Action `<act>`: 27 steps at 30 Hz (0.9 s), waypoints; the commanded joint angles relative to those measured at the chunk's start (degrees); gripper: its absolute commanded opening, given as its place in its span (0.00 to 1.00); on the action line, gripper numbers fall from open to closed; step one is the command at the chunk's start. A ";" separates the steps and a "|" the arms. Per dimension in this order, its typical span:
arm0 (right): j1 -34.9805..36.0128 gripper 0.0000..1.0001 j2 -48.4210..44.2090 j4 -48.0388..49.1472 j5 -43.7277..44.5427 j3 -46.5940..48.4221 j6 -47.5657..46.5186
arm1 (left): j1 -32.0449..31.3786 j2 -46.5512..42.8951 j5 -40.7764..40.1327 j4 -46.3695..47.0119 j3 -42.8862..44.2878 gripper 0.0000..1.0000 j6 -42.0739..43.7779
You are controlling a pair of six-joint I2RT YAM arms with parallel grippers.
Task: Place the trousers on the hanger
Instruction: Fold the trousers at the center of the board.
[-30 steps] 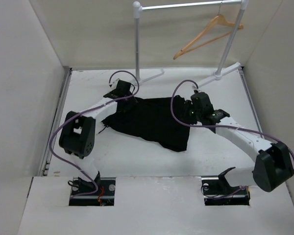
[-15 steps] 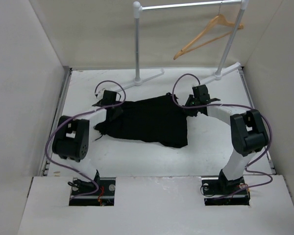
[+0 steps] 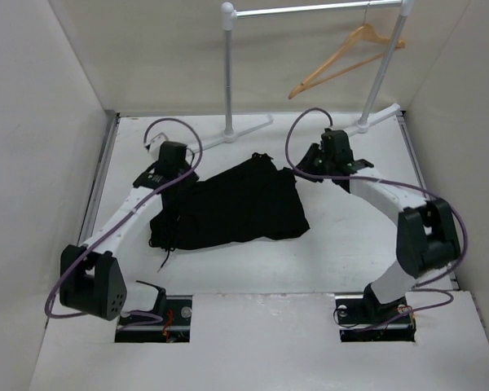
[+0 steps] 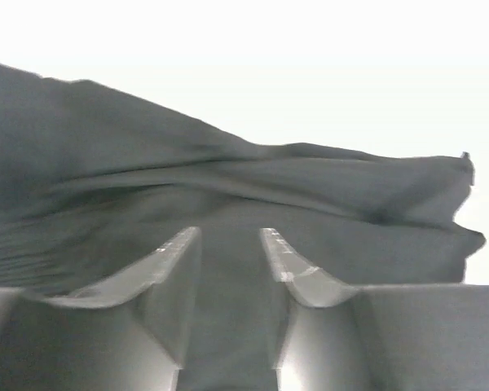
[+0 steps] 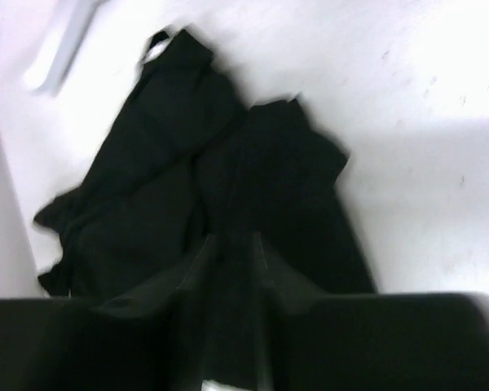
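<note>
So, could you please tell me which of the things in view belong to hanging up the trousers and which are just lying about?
For the job:
- black trousers, crumpled in the middle
- wooden hanger, hanging at the back

Not part of it:
- silver rack
- white table

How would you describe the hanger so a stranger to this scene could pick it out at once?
At the back stands a silver metal rack. The hanger hangs from it, high on the right. It is the only tan wooden thing there: a tilted triangle with a small hook.
</note>
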 commanded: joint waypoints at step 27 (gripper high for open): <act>1.91 0.40 -27.57 1.12 -4.35 -30.23 8.59 | -17.60 27.84 9.28 16.55 16.70 0.30 -1.20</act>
